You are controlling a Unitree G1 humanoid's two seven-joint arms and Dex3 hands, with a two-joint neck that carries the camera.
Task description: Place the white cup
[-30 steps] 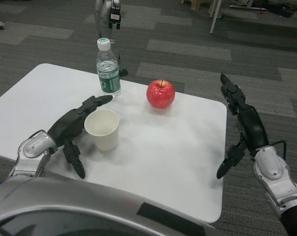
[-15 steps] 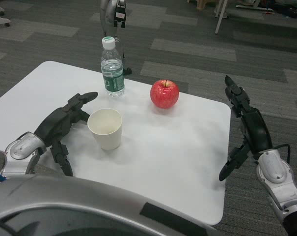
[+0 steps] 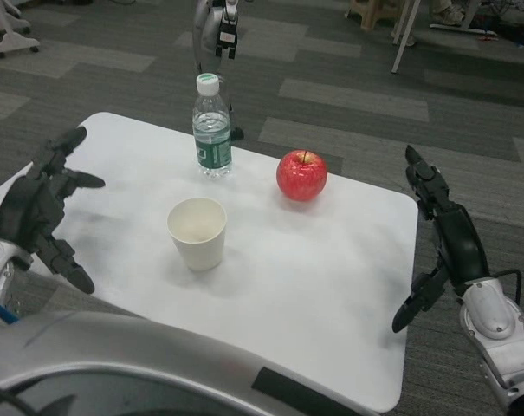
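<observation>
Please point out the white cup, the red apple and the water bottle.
white cup (image 3: pixel 198 245), head view, on its outer wall.
red apple (image 3: pixel 301 176), head view, on the middle of its front.
water bottle (image 3: pixel 213 150), head view, on its green label.

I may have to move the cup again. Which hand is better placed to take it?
Probably the left hand: it is open over the table's left side, nearer the white cup. The right hand hangs off the table's right edge, farther away.

I see the white table (image 3: pixel 313 286) carrying an upright white cup (image 3: pixel 197 233), water bottle (image 3: pixel 211 128) and red apple (image 3: pixel 301 175).
</observation>
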